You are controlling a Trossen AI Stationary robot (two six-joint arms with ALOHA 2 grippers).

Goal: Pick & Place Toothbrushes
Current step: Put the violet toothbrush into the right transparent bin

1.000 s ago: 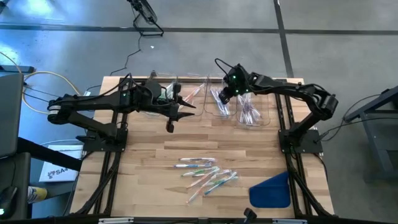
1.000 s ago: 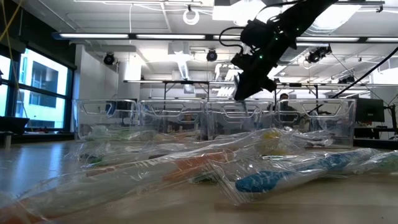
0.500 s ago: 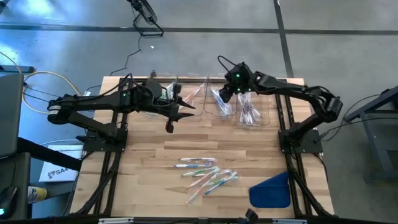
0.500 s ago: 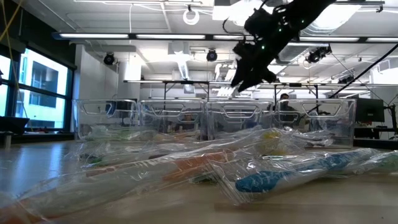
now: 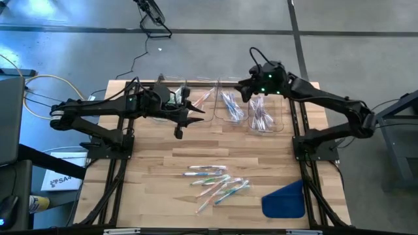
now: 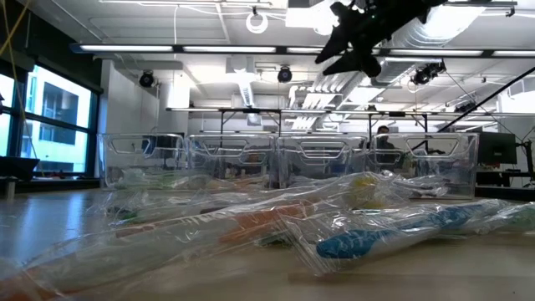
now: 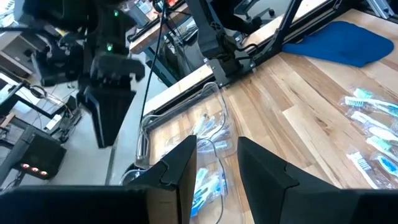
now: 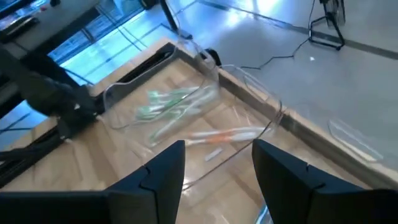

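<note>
Clear plastic bins (image 5: pixel 232 104) line the far edge of your wooden table (image 5: pixel 157 163), and several already hold sorted toothbrushes (image 5: pixel 230 106); the loose toothbrushes still to be moved lie in a scatter (image 5: pixel 219 183) near the front of the table, well apart from the bins; I judge you are between a drop and the next pick.

Your right gripper (image 5: pixel 251 86) hangs high over the bins at the far right, and its wrist view shows the fingers (image 8: pixel 158 177) spread apart with nothing between them; bins further left hold green and orange brushes (image 8: pixel 177 106). Your left gripper (image 5: pixel 186 121) hovers just in front of the bins on the left side; its fingers (image 7: pixel 180 165) stand partly apart, and no brush shows between them.

The next move, as I read it, calls for one arm to swing to the near pile and come down on a single brush; the wrapped brushes lie crossing and touching one another, so separating one may be awkward.

A blue cloth (image 5: pixel 285 199) lies at the front right corner, near the pile but not over it; nothing else stands between gripper and pile.
</note>
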